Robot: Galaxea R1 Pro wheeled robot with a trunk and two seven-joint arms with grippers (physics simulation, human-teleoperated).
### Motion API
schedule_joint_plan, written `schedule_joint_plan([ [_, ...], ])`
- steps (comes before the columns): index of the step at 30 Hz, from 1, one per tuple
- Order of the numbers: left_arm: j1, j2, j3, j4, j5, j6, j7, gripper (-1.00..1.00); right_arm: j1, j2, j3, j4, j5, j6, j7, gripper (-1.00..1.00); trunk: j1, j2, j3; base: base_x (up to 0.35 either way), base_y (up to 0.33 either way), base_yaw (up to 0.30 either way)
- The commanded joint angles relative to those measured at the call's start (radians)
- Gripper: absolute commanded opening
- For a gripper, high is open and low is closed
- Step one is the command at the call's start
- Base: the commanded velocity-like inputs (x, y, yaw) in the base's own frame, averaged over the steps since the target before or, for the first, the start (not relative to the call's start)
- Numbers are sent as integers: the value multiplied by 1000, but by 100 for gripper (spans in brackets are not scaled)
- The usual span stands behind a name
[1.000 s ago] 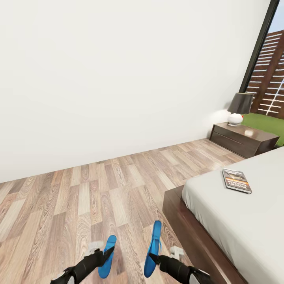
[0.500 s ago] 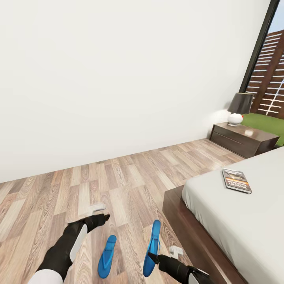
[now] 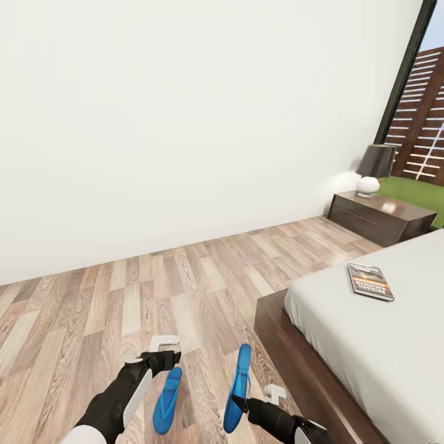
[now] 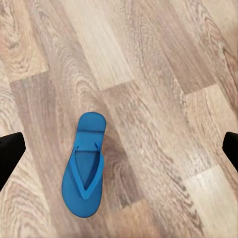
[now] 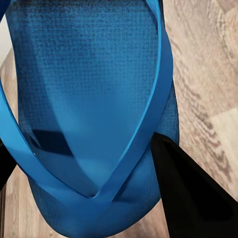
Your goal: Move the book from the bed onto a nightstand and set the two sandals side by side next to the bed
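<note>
Down on the plank floor [image 3: 123, 296], the left gripper [image 3: 165, 356] hangs spread wide above the left sandal [image 3: 167, 399], lying flat. Beside it, the right gripper [image 3: 242, 402] pinches the right sandal [image 3: 238, 385], near the bed's [image 3: 345, 345] corner. Further right, the book [image 3: 370, 281] rests on the mattress, nightstand [image 3: 381, 217] beyond.

Even, bright, shadowless-looking render light fills the room. A soft glow spreads on the plain white wall [image 3: 185, 123] at three o'clock, beside the dark-shaded table lamp [image 3: 374, 168]. The brown wood-plank floor [image 3: 123, 296] shows faint sheen. In the right wrist view the bright blue flip-flop [image 5: 89, 99] looms close, slightly soft. Straight lines lean toward the head view's edges.
</note>
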Motion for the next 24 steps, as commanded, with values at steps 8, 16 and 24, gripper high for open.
schedule_joint_plan([
  [8,0,0,-4,-2,10,7,8,100,0,0,-3,-1,-13,12,2,-100,31,-57,-26,0,0,0],
  [16,0,0,-2,-3,10,11,9,100,0,0,-3,-1,-13,12,3,-100,61,-113,-51,0,0,0],
  [24,0,0,-2,-3,10,11,9,100,0,0,-3,-1,-13,11,4,-100,82,-148,-78,0,0,0],
])
